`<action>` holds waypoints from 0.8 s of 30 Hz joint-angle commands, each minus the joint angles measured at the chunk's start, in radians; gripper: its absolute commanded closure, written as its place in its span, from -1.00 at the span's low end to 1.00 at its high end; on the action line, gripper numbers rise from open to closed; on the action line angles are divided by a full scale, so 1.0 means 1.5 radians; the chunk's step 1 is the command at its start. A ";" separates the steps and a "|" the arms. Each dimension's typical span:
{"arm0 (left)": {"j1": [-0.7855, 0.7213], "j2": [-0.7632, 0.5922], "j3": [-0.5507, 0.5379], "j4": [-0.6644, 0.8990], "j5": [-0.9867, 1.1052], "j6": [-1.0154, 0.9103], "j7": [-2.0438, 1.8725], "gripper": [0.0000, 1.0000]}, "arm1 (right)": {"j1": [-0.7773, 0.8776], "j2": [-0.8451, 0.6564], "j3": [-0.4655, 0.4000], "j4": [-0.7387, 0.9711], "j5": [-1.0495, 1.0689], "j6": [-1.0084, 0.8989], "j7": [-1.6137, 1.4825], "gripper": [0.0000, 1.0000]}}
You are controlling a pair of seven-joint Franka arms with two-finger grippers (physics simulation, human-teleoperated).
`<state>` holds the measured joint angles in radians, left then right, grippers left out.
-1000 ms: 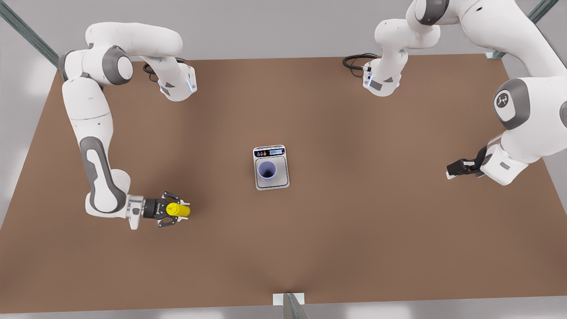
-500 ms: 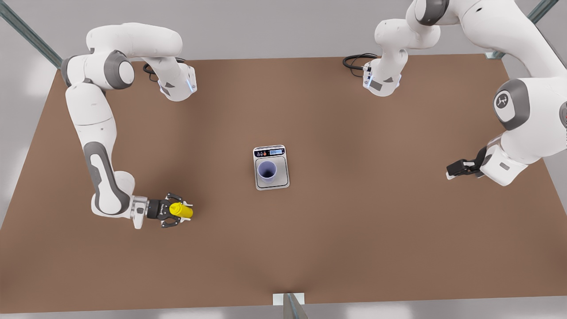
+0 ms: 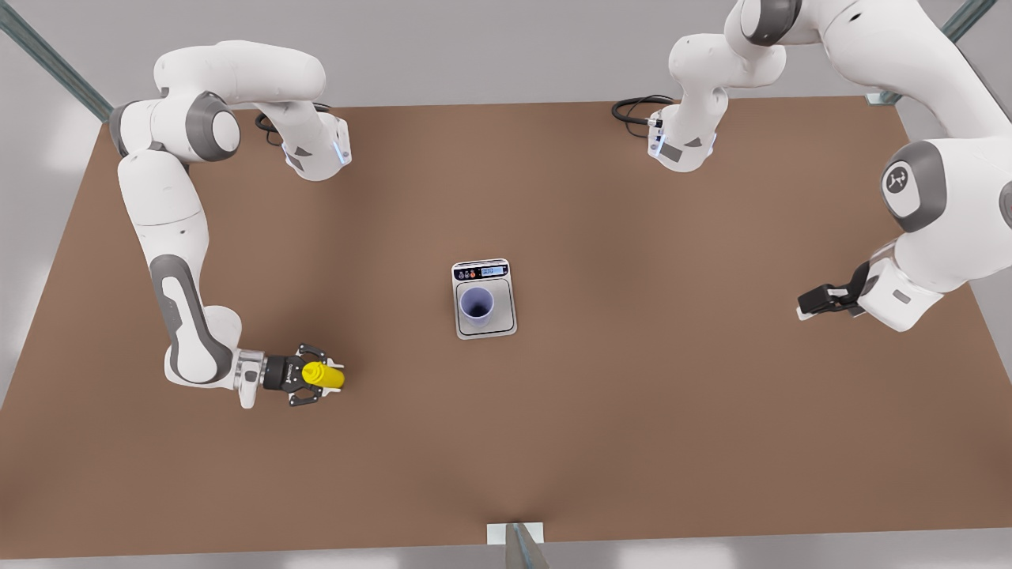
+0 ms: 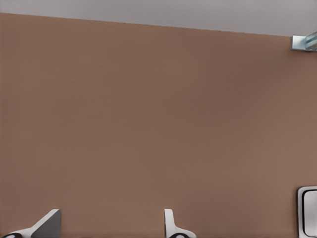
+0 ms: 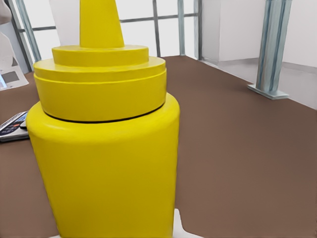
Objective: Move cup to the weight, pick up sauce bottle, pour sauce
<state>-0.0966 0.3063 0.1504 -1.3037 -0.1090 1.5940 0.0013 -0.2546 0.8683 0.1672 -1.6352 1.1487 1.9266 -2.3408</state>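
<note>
The pale lavender-blue cup stands upright on the plate of the silver weight at the table's middle. The yellow sauce bottle stands at the front view's left, and my right gripper is shut on it from the side. The right wrist view has the sauce bottle close up, with the weight behind it. My left gripper waits open and holding nothing over the table at the front view's right. In the left wrist view its fingertips stand apart, and a corner of the weight shows.
The brown table lies bare around the weight. Both arm bases sit at the far edge, with black cables by both. A metal post stands at the near edge.
My right gripper and the sauce bottle have shifted slightly toward the weight, and that arm's elbow has straightened. The left arm, cup and weight have not moved.
</note>
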 commanded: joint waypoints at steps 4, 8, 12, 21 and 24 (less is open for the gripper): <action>-0.001 -0.002 0.001 -0.002 0.001 0.000 0.001 -1.00 | -0.001 0.000 0.000 -0.001 -0.001 -0.001 -0.001 -0.33; -0.001 -0.003 0.001 -0.001 0.001 0.000 0.004 -1.00 | -0.001 0.000 0.000 0.000 -0.001 -0.001 -0.001 -0.38; -0.001 -0.002 0.001 -0.001 0.001 0.000 0.004 -1.00 | -0.002 0.000 0.000 0.000 -0.001 -0.004 0.002 -0.42; -0.001 -0.002 0.001 -0.001 0.001 0.000 0.004 -1.00 | -0.008 -0.002 0.000 0.000 -0.003 -0.006 -0.004 -1.00; 0.000 -0.001 0.001 -0.001 0.002 0.000 0.004 -1.00 | -0.015 -0.002 -0.003 -0.001 -0.007 -0.019 -0.005 -1.00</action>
<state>-0.0967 0.3053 0.1518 -1.3054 -0.1069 1.5938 0.0081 -0.2841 0.8638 0.1626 -1.6368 1.1360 1.8941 -2.3473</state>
